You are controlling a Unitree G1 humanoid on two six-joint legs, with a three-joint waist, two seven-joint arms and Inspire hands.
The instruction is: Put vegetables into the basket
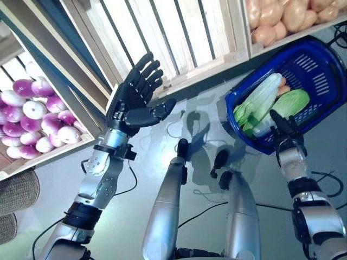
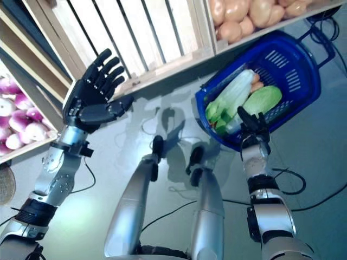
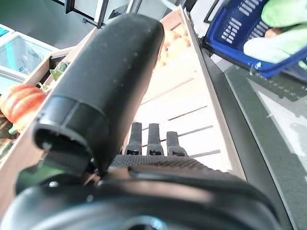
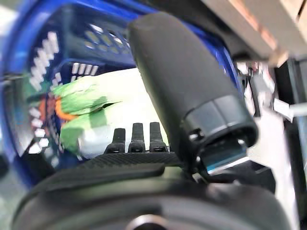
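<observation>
The blue plastic basket (image 1: 320, 76) stands on the floor at the right, below the stand. In it lie pale green leafy cabbages (image 1: 263, 96) and an orange carrot (image 1: 283, 86). My left hand (image 1: 133, 95) is raised in front of an empty wooden crate (image 1: 179, 32), fingers straight and spread, holding nothing. My right hand (image 1: 283, 125) is at the basket's near rim with its fingers straight over the cabbages; the basket also shows in the right wrist view (image 4: 72, 43).
The wooden vegetable stand (image 1: 108, 70) runs across the back, with crates at the left and at the upper right. A woven basket (image 1: 16, 192) stands at the far left on the grey floor (image 1: 179, 130).
</observation>
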